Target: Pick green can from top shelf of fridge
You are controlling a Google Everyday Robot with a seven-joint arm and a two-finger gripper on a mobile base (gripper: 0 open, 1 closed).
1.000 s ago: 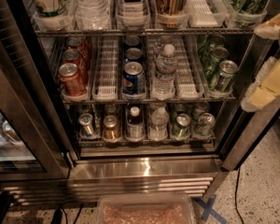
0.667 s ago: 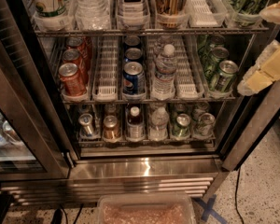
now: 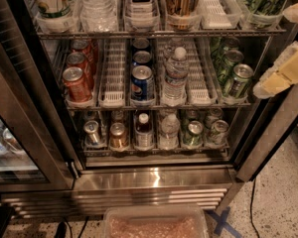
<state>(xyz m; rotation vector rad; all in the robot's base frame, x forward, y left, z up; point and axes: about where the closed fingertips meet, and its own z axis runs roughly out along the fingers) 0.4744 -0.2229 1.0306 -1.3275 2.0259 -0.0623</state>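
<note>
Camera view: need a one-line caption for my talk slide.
Gripper hovers right of the green can in the open fridge; red cola cans and Pepsi cans share its shelf.

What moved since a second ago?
The tool, at the view's right edge, rose a little and edged left toward the front green can. It took hold of nothing. The green can, Pepsi cans and red cans stayed put.

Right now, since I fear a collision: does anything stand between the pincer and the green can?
Nothing visible does. The pincer hangs at the right edge, before the fridge frame; the green can stands frontmost in the rightmost lane, its front uncovered. Other green cans sit only behind it.
</note>
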